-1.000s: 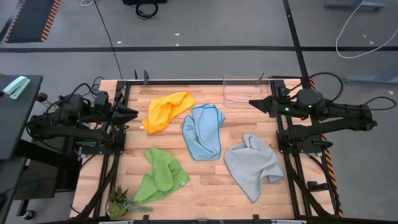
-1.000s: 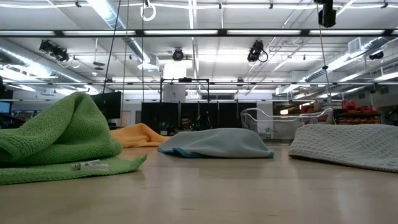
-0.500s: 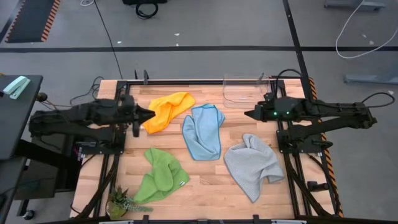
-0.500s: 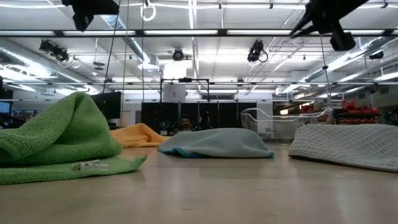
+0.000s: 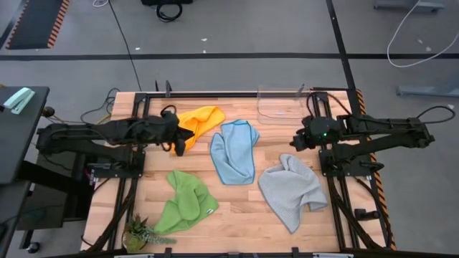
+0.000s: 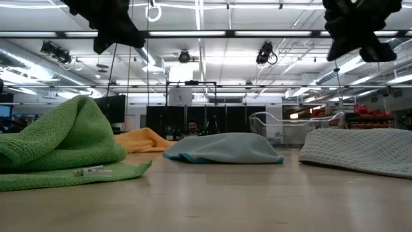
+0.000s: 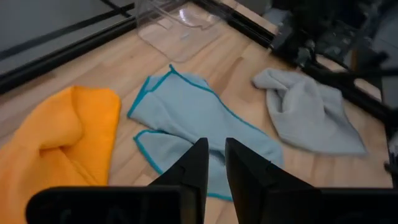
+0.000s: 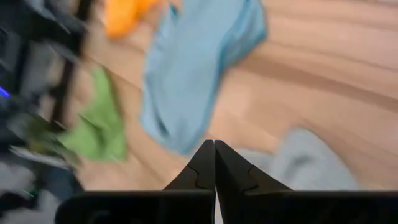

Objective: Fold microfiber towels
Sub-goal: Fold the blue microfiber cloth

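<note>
Four towels lie crumpled on the wooden table: yellow-orange (image 5: 197, 123) at the far left, light blue (image 5: 234, 152) in the middle, bright green (image 5: 185, 202) at the near left, light grey (image 5: 290, 190) at the near right. My left gripper (image 5: 181, 146) hangs in the air over the near edge of the yellow-orange towel, tipped down, its fingers (image 7: 214, 158) a little apart and empty. My right gripper (image 5: 296, 138) hangs above bare table between the blue and grey towels, shut (image 8: 214, 149) and empty. Both show high up in the low view (image 6: 112, 29) (image 6: 360, 29).
A clear plastic bin (image 5: 281, 106) stands at the far edge, right of the yellow-orange towel. A small green plant (image 5: 143, 233) sits at the near left corner. Metal frames (image 5: 337, 165) run along both sides of the table. Bare wood (image 5: 244, 208) lies between the green and grey towels.
My left gripper has reached from the table's left edge toward the right, out over the yellow-orange towel, and has tipped down. My right gripper has swung out from the far right toward the near side and has tipped down. The towels have not moved.
</note>
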Robot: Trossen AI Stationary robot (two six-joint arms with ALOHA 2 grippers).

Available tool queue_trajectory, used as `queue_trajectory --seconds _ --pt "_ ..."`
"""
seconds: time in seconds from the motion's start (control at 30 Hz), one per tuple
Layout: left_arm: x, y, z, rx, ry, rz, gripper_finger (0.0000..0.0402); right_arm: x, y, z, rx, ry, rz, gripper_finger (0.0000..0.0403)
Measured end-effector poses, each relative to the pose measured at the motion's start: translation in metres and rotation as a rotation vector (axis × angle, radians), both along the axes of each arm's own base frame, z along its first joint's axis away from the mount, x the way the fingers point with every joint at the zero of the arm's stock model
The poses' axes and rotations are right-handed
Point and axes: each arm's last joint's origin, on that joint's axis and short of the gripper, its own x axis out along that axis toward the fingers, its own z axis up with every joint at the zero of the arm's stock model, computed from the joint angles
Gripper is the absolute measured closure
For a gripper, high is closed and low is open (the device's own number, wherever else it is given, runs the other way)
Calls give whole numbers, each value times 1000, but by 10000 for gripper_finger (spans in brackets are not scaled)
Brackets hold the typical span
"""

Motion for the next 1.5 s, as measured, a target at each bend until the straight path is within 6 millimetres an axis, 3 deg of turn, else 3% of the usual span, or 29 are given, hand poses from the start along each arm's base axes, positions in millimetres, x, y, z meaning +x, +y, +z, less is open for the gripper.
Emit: queue_trajectory --seconds 0.13,0.37,0.6,0.83,1.0,1.17,1.4,1.5 --pt "19 4 -5 -44 -40 30 345 -6 0 -6 -24 98 55 385" --pt "55 7 -24 -135 -81 31 343 -6 1 -6 -99 109 215 358" --pt "78 6 -46 -257 -61 22 340 4 6 -13 -78 175 304 319" --pt "88 14 -61 -259 -30 53 349 54 -15 -31 -107 178 248 303" --pt "88 23 -61 -253 -43 78 345 89 -44 -49 -90 106 182 304" --pt "88 23 -60 -214 -31 57 348 113 -73 -63 -69 40 129 305" --pt "87 26 -61 -190 -22 52 349 158 -98 -63 -118 83 171 311" --pt "87 27 -61 -192 -21 53 346 175 -107 -63 -161 180 175 316"
